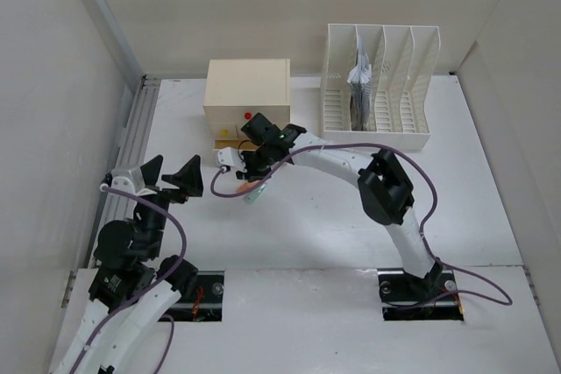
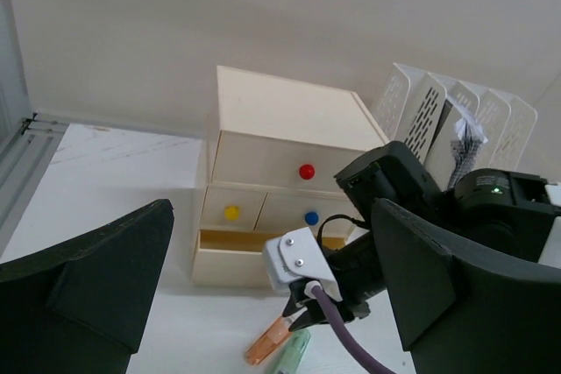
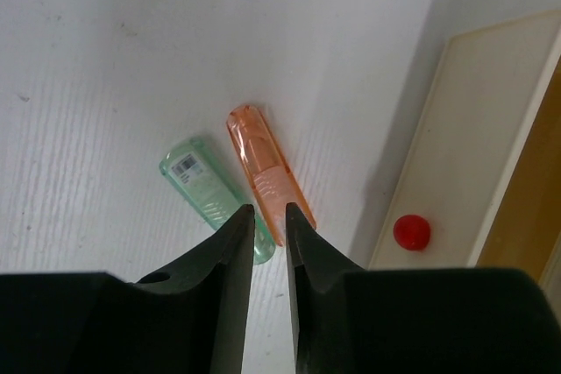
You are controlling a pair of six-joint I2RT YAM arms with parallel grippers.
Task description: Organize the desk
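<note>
Bench: white top filling the middle of the overhead view, with a cream drawer box at upper centre and a slotted file rack at upper right.

Left hand, lower left: spread wide, holding nothing.

Right hand: nearly pressed together over one end of an orange translucent piece at the centre of its wrist view. Whether it pinches that end cannot be told. A green piece lies just beside it.

Risks, as judged:
- A grip so near the end may let the orange piece swing or slip
- A finger may drag the green one
- The box front with its red knob stands near

Writing: a barcode sticker on the green piece, print too small to read; no brand visible
</note>
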